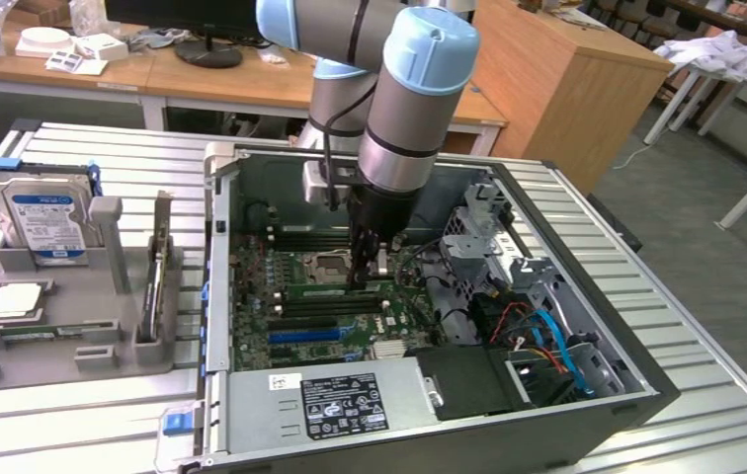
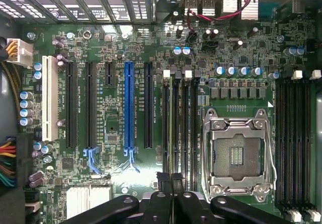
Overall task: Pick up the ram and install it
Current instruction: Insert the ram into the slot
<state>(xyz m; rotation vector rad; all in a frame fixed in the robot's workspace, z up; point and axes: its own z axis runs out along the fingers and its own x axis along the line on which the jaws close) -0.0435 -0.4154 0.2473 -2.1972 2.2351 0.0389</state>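
My hand (image 2: 171,178) is clenched on the ram (image 2: 172,128), edge-on along the memory slots (image 2: 187,123) beside the empty processor socket (image 2: 236,153) in the open case (image 1: 611,395); I judge we're at seating, which calls for a straight, even downward press.

The silver-grey tubular metal arm (image 1: 397,148) wears pale blue rounded joint caps (image 1: 429,39) and a dark band near the wrist. A thin black cable (image 1: 329,148) runs alongside. The black gripper (image 1: 371,281) (image 2: 171,178) has slim matte fingers (image 2: 162,184).
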